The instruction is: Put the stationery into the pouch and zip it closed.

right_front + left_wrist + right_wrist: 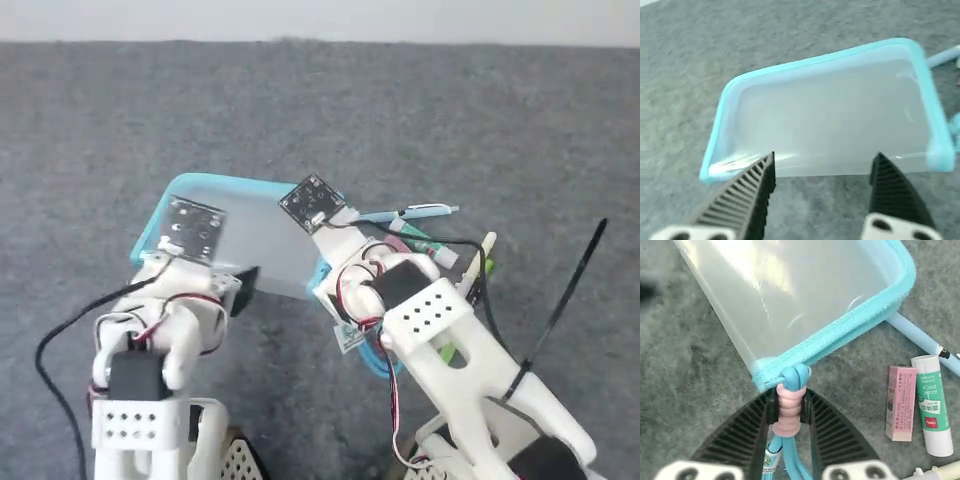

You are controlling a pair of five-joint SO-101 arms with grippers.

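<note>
The translucent pouch [260, 240] with turquoise trim lies flat on the grey worktop [450, 110], a little toward 9 o'clock from the middle of the high view. The left gripper [822, 170] hangs over the pouch's 7 o'clock edge with its jaws spread wide and nothing between them. The right gripper [789, 405] is at the pouch's 4 o'clock corner, its jaws pressed against a pink pull bead [788, 407] threaded on the turquoise cord at the end of the zip. The stationery is outside the pouch, on the worktop at its 3 o'clock side. There a blue pen [920, 340] has its tip near the pouch's corner, and a pink eraser [900, 402] and a glue stick [932, 405] lie side by side.
</note>
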